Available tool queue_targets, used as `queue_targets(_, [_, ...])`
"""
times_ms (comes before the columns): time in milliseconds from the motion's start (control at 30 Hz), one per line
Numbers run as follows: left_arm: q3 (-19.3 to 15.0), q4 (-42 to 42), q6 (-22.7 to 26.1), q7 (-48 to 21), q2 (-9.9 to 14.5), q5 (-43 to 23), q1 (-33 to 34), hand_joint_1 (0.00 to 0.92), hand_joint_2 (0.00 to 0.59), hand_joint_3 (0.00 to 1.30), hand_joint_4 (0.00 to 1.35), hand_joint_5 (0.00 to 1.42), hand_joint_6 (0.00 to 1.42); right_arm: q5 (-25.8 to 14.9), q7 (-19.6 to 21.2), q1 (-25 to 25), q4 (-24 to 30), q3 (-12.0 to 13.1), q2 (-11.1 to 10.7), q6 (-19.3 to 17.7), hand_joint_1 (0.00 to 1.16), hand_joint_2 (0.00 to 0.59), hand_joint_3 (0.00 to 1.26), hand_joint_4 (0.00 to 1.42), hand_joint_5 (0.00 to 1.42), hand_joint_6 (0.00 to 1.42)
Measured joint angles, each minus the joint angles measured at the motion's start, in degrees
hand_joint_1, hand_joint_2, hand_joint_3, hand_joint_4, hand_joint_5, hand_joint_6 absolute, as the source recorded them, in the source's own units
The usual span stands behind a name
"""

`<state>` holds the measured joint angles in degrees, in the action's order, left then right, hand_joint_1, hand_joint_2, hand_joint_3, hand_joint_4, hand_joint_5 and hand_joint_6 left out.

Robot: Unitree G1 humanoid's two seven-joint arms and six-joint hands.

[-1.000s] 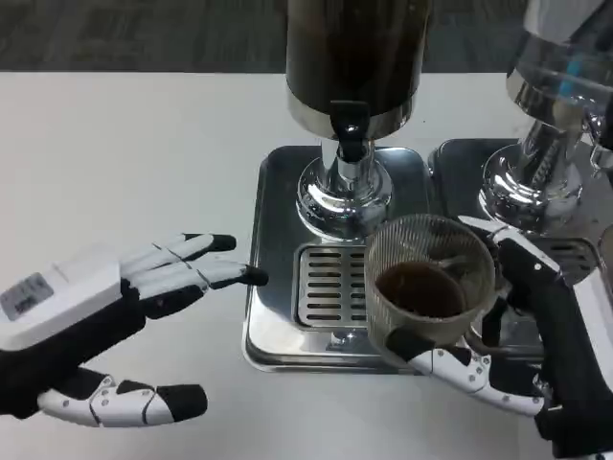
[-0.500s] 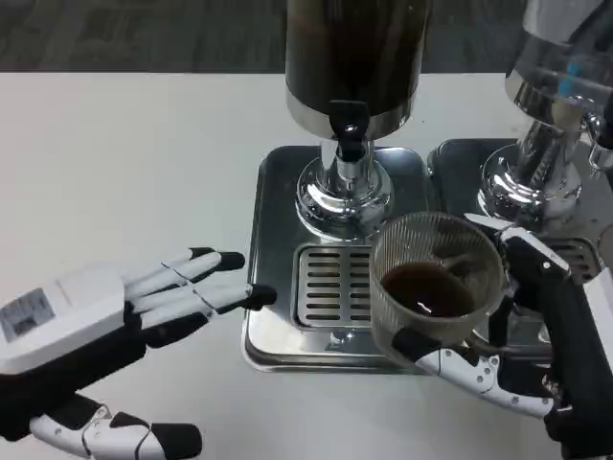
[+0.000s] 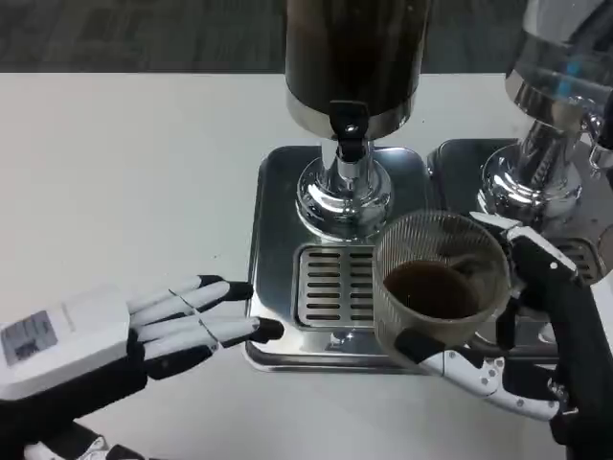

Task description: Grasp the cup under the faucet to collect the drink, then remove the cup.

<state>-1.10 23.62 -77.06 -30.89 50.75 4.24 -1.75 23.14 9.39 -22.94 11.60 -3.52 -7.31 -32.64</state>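
White bench [image 3: 124, 172]. Dark drink dispenser [image 3: 354, 57] stands on steel drip tray [image 3: 273, 287], faucet [image 3: 349, 129] at front. Right robot hand [image 3: 522, 335] grips ribbed cup [image 3: 439, 287] of dark drink at tray's front right corner. Left robot hand [image 3: 124, 331] spread, holding nothing, fingertips near tray's left edge.
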Motion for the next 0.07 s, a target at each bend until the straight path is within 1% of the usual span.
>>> queue_targets(67, [0.0,-0.3,0.0,0.5,0.0,-0.2,0.0,0.000,0.157,0.09,0.00,0.00,0.01,-0.1,0.0,0.0,0.1,0.0,0.0,0.0,0.93,0.145,0.63,0.71,0.90,1.26])
